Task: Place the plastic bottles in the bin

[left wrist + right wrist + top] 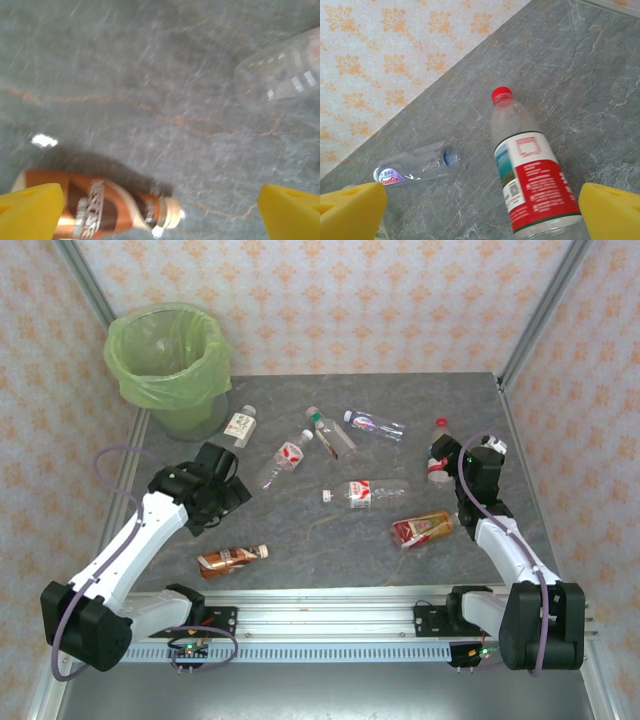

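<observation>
Left gripper (160, 210) and right gripper (482, 212) hung with fingers apart, both empty.
Eight bottles (365, 493) lay scattered on the table (300, 530) — seemingly the bin (160, 380) awaited them all.

Plastic bottles (365, 493) litter the table's (320, 540) middle, bare stone lies open between two brown-orange bottles (232, 558) in front, and the bin (185, 405) gapes at the far-left corner.

A brown-orange bottle (105, 207) is seen lying on its side on the grey, orange-veined table (125, 75) at the lower left, its pale cap turned rightward. Its base is hidden behind one yellow pad of the left gripper (160, 215), whose pads are held wide apart. A blurred clear bottle (282, 75) is seen at the upper right, well apart.
</observation>
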Available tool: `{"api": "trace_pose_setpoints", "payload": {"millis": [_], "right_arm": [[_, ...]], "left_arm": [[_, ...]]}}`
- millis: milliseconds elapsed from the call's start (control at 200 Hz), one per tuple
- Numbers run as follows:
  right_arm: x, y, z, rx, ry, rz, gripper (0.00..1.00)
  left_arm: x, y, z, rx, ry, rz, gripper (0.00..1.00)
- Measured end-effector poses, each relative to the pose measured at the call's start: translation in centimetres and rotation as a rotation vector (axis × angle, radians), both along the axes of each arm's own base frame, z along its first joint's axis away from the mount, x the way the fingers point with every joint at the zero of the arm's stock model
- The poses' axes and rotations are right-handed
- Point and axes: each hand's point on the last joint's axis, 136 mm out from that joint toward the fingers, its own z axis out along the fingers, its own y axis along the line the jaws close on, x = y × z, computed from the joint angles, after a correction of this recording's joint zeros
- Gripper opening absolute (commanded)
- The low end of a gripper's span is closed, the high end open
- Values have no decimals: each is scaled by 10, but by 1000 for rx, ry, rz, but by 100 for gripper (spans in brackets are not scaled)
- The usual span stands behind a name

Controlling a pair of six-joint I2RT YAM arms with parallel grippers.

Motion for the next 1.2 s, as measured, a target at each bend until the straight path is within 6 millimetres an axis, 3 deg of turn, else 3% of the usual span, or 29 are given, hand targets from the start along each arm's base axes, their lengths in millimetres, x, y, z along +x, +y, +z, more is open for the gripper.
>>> {"api": "trace_pose_setpoints", "payload": {"millis": [205,450,591,901,1201], "right_arm": [[0,21,0,16,-2,124,99],[-14,95,12,-61,-52,498,99],[-20,120,22,-110,-81,614,99],[-27,128,27,-158,-100,664,99],[-34,127,32,-177,-108,670,99]], "left_arm": [[-34,8,-1,4,79,125,100],[-69,2,-24,-52,118,252,100],[-83,0,-45,-97,151,352,100],[-78,-11,-79,-200,132,549,100],[-81,-4,-116,-226,94,700,100]]}}
